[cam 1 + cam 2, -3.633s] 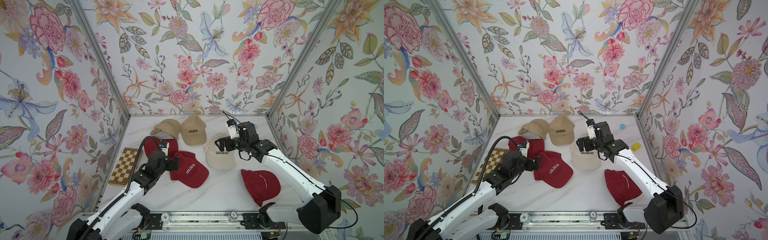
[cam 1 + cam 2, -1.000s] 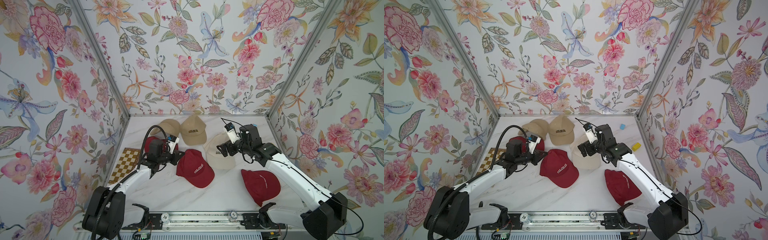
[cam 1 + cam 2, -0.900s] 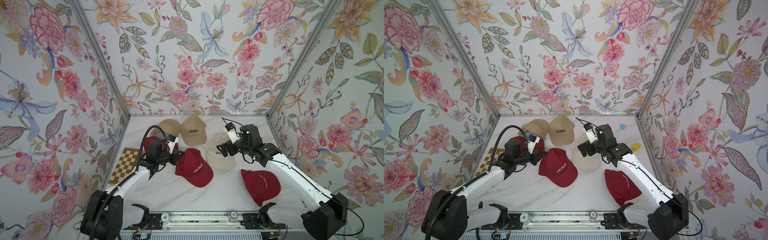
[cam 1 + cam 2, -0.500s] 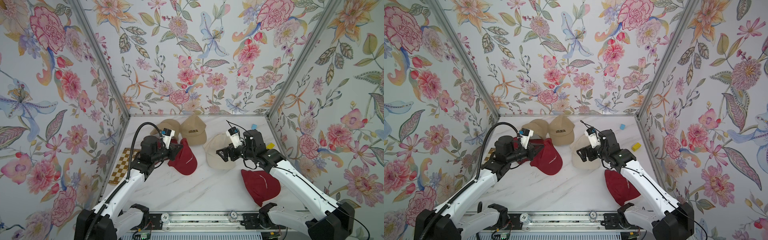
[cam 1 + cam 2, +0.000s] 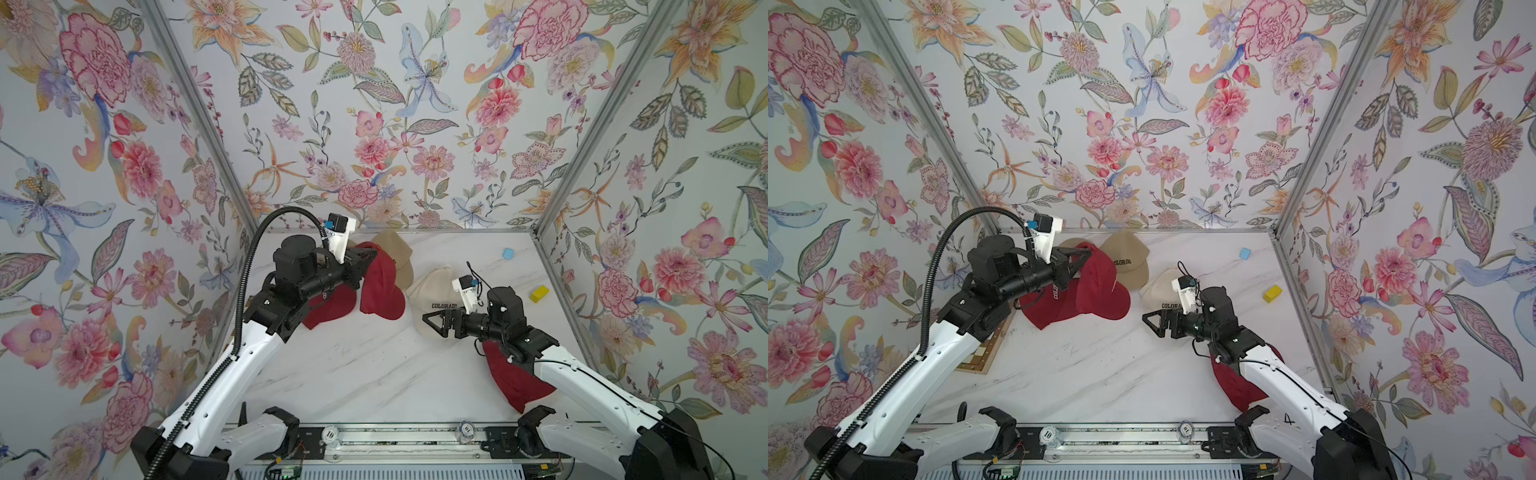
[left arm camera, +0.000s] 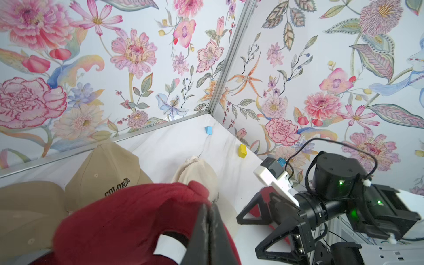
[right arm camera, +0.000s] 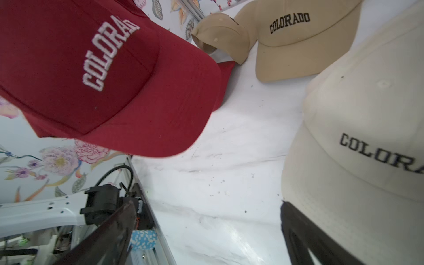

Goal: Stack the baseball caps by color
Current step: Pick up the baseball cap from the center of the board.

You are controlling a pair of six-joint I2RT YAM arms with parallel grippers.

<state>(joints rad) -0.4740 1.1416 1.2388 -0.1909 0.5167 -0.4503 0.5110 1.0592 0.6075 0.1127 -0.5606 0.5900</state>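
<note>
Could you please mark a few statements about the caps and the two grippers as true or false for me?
1. The left gripper is shut on a red cap. True.
2. The right gripper holds the cream cap. False: it is open and empty, beside that cap.
3. A red cap at the front lies partly under the right arm. True.
4. The yellow block sits on the cream cap. False: it lies on the table near the side wall, apart from the cap.
5. A tan cap near the back wall reads COLORADO. True.
</note>
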